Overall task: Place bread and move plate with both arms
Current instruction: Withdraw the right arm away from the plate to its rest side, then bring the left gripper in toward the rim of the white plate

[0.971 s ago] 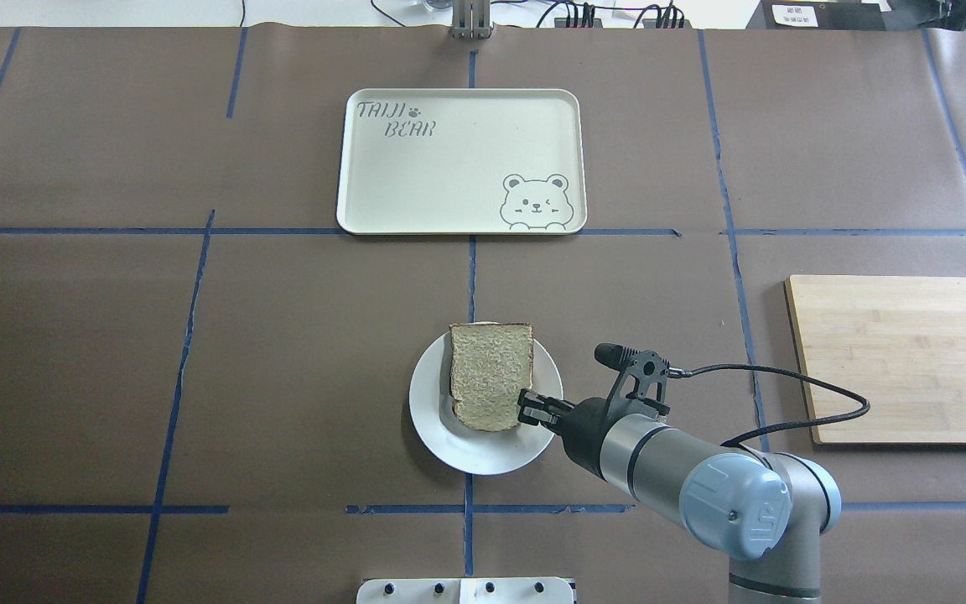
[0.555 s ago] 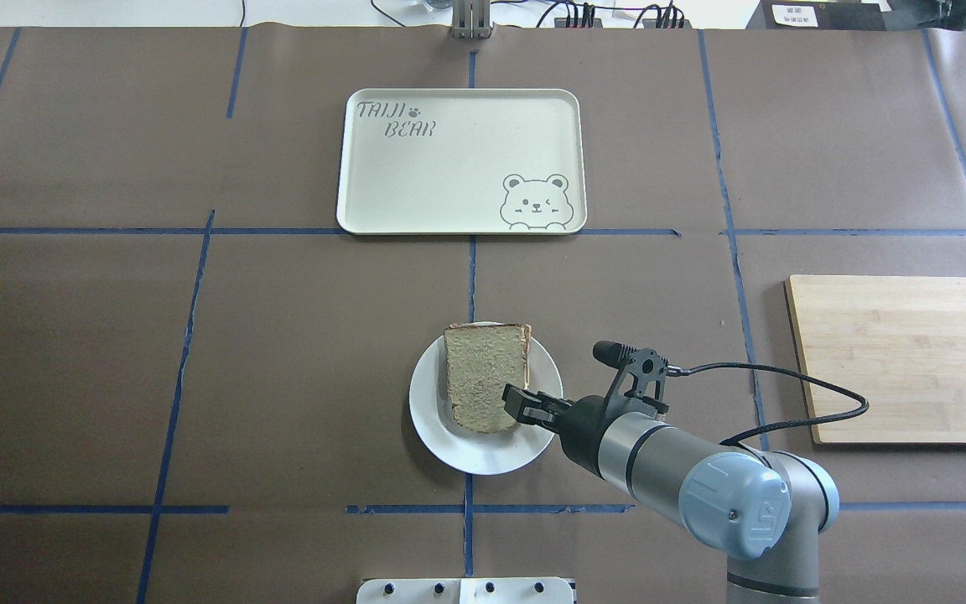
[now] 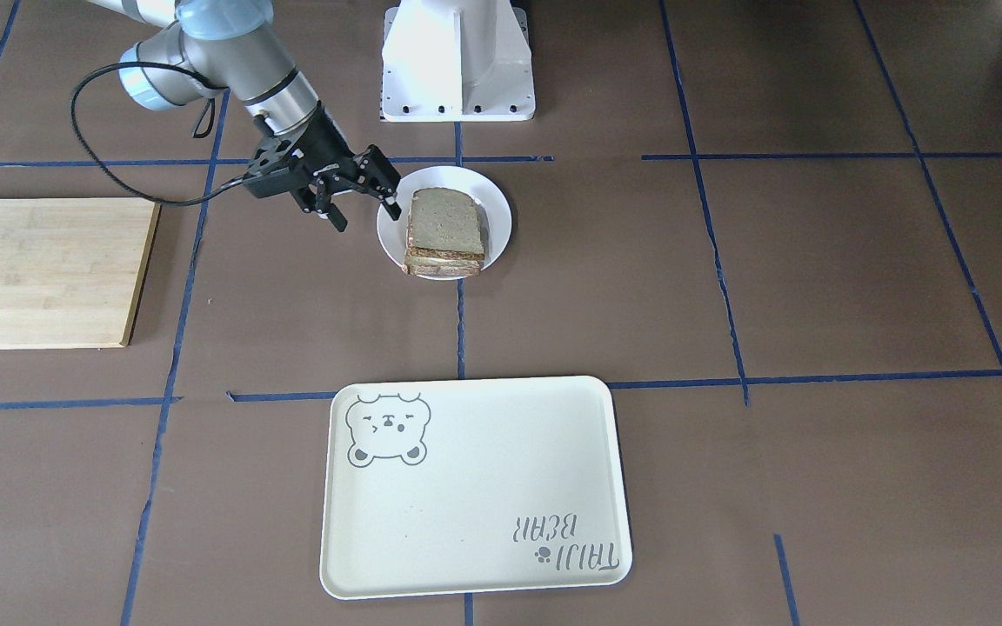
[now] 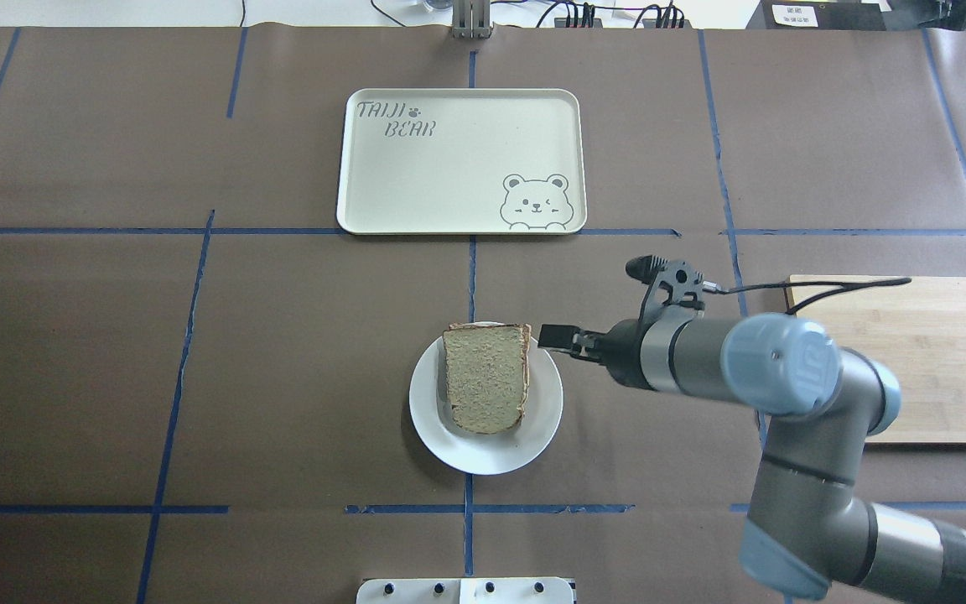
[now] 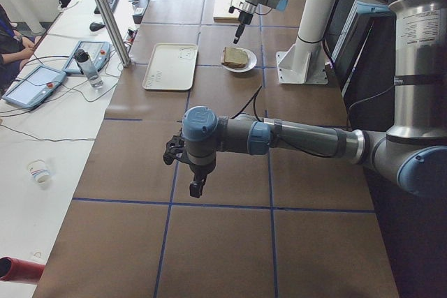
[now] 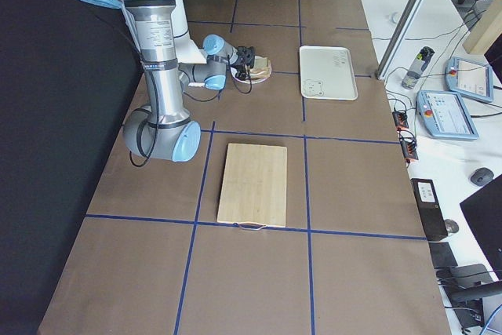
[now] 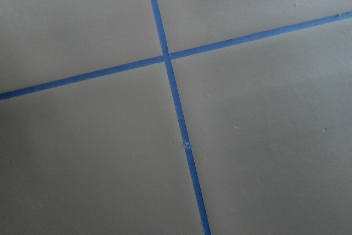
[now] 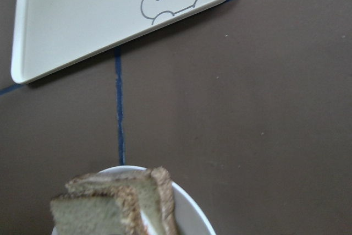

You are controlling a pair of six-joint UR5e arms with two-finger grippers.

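The bread (image 4: 485,379) lies flat on top of a second slice on the white plate (image 4: 483,455), near the table's middle. The stack also shows in the front view (image 3: 443,222) and at the bottom of the right wrist view (image 8: 107,208). My right gripper (image 3: 366,216) is open and empty. It hovers just off the plate's far right rim (image 4: 552,337), apart from the bread. My left gripper (image 5: 196,188) shows only in the exterior left view, pointing down over bare table far from the plate; I cannot tell whether it is open or shut.
The cream tray with the bear drawing (image 4: 459,159) lies beyond the plate. A wooden cutting board (image 4: 911,361) lies at the right, under the right arm's cable. The white pedestal (image 3: 457,61) stands behind the plate on the robot's side.
My right gripper was shut at the bread's near right corner, then moved to the plate's far right side and opened. The bread settled slightly to the left on the stack.
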